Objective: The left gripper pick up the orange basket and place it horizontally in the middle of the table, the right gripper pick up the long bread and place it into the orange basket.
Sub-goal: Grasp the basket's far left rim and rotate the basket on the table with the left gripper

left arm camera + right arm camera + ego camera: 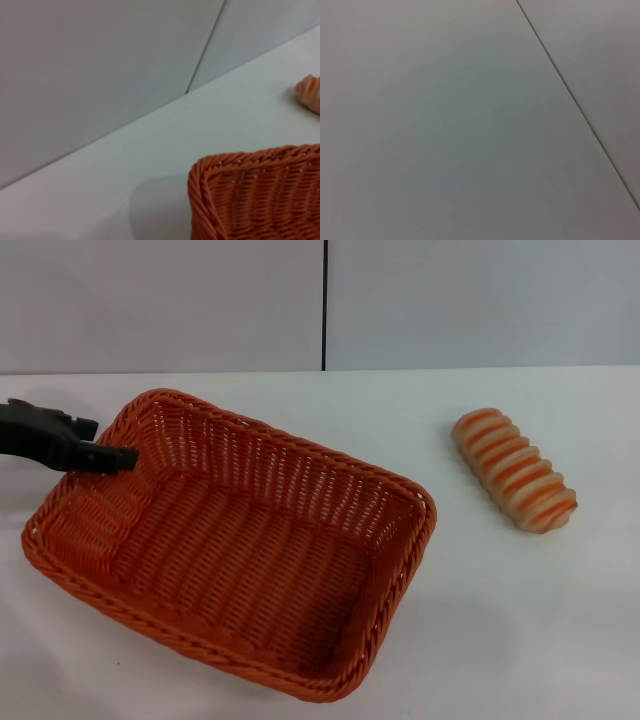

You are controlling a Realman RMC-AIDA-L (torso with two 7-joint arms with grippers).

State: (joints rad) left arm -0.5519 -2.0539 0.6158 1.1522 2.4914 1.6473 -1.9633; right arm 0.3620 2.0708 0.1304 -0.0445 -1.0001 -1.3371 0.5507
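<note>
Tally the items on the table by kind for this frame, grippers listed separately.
Baskets: 1, the orange basket, empty
Breads: 1, the long bread, on the table to the basket's right
Grippers in view: 1, the left gripper, at the basket's left rim
Total: 2 items on the table, plus 1 gripper

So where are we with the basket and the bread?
Nothing looks finished. In hand: the left gripper is at the far-left corner rim of the orange basket, which sits skewed on the table, not horizontal yet. Left: squaring the basket, then the bread; the long bread lies untouched to its right, and the right gripper is out of view.
</note>
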